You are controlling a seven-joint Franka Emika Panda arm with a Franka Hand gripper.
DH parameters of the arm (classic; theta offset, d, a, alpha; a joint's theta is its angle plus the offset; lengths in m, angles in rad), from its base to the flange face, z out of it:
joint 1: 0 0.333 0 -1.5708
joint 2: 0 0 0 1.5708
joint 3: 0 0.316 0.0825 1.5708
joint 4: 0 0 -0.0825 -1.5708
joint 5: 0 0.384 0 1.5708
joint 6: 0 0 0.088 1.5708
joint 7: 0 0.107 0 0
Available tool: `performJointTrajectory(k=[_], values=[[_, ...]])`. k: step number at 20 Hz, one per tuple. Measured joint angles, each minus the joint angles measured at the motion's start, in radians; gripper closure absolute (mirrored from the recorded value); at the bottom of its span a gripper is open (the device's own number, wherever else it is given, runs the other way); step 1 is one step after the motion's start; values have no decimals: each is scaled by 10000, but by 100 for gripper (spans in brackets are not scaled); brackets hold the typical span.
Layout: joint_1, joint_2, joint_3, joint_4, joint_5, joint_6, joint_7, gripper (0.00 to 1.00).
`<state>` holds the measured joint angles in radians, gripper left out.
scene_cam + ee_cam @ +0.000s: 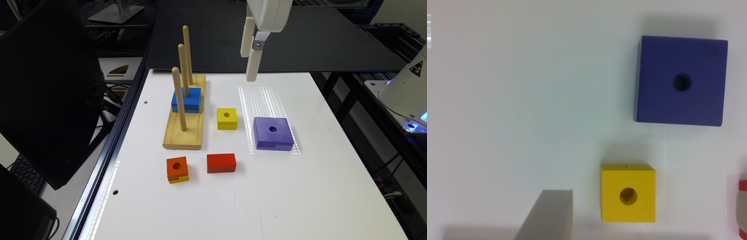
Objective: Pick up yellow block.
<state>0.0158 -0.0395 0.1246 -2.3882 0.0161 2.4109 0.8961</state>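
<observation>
I am seeing the gripper [251, 65] hovering high with fingers spread apart, gripping nothing, yellow block [227, 118] sitting untouched on the counter [300, 186] beside the purple block [273, 133]

Red block [742, 186] cut by edge, arm cropped above tool [251, 56]

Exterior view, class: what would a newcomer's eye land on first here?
Probably the wooden peg board with three upright pegs, a blue block on its middle peg, at the exterior view's left. Beside it on the white table lie the yellow block and the larger purple block. The white tool hangs high above the table's far part.
</observation>
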Motion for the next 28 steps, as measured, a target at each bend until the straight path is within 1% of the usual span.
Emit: performJointTrajectory(k=[4,6,8,10,12,14,17,18,20,28], values=[[-17,487,-8,493,0,0,0,0],[-26,676,-8,651,0,0,0,0],[-33,773,-8,731,0,-1,0,0],[-37,818,-8,739,-1,-2,0,0],[-37,983,-8,731,-1,31,0,0],[-38,1321,-8,728,-11,279,0,0],[-41,1942,-13,739,-26,844,0,0],[-41,2075,-15,747,-27,976,0,0],[-42,2197,-18,759,-27,1081,0,0],[-43,2180,-18,764,-27,1082,0,0]])
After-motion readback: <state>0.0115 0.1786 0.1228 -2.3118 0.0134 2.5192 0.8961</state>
